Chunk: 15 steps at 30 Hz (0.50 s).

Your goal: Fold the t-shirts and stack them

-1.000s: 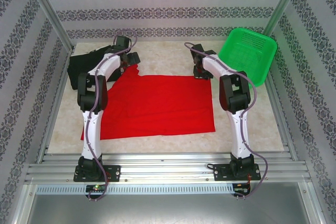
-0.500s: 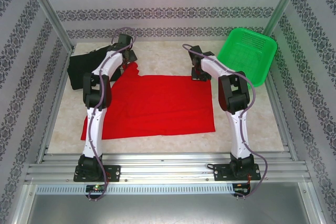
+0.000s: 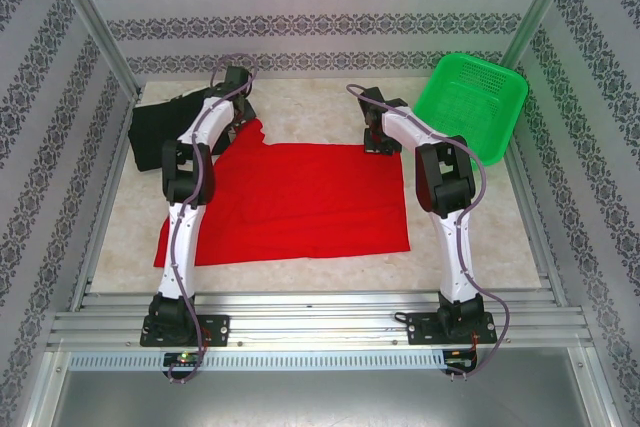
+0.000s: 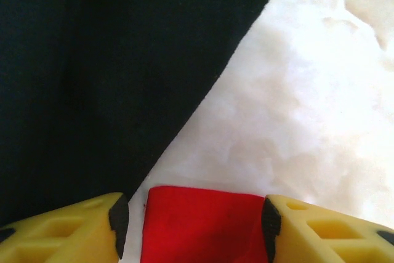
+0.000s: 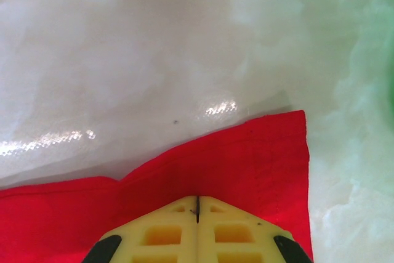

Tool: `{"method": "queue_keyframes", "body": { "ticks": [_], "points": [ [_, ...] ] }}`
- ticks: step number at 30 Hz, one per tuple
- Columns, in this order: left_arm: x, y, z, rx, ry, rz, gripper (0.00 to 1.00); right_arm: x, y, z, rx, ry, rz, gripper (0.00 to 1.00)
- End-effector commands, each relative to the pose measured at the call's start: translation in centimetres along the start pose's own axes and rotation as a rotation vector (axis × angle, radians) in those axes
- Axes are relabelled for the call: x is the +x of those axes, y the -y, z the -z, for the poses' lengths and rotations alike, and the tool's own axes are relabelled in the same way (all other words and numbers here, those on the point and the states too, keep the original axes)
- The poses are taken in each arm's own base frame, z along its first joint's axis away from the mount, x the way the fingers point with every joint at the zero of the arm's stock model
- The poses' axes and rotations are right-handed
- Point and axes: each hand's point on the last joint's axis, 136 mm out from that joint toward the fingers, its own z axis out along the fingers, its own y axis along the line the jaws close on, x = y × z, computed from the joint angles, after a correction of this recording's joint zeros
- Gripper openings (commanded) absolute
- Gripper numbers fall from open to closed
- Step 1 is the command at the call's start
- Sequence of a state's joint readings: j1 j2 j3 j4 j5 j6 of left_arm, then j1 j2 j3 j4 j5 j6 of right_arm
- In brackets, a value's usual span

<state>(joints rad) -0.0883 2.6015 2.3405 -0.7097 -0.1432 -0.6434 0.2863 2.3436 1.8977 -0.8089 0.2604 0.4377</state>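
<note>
right hand [image 5: 197,204] pressed together, pinching red shirt [image 5: 246,152] near its corner; left hand [image 4: 194,217] spread astride the other corner, black shirt [image 4: 92,78] just beyond. cloth runs hand to hand.

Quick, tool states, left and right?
Left tool: open, straddling a corner of the red t-shirt.
Right tool: closed, pinching the red t-shirt at its far edge.

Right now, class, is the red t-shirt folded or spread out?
Folded: the red t-shirt lies flat on the table folded in half lengthwise, with a sleeve reaching toward the black t-shirt.
</note>
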Motion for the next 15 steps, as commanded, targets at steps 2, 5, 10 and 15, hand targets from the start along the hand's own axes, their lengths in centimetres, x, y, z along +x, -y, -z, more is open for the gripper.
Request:
{"method": "queue_keyframes", "body": {
  "ticks": [2, 5, 10, 15],
  "points": [
    [0.4, -2.0, -0.7, -0.073, -0.032, 0.023, 0.57, 1.4, -0.4, 0.4, -0.013, -0.034, 0.023, 0.00],
    [0.3, -1.9, -1.1, -0.065, -0.035, 0.028, 0.56, 1.5, -0.5, 0.5, -0.018, -0.036, 0.023, 0.00],
    [0.9, -1.3, -1.9, -0.037, -0.063, 0.031, 0.41, 1.7, -0.4, 0.6, -0.019, -0.037, 0.024, 0.00],
    [1.6, -1.2, -2.5, -0.018, -0.097, 0.035, 0.25, 1.6, -0.3, 0.6, -0.018, -0.037, 0.020, 0.00]
  ]
}}
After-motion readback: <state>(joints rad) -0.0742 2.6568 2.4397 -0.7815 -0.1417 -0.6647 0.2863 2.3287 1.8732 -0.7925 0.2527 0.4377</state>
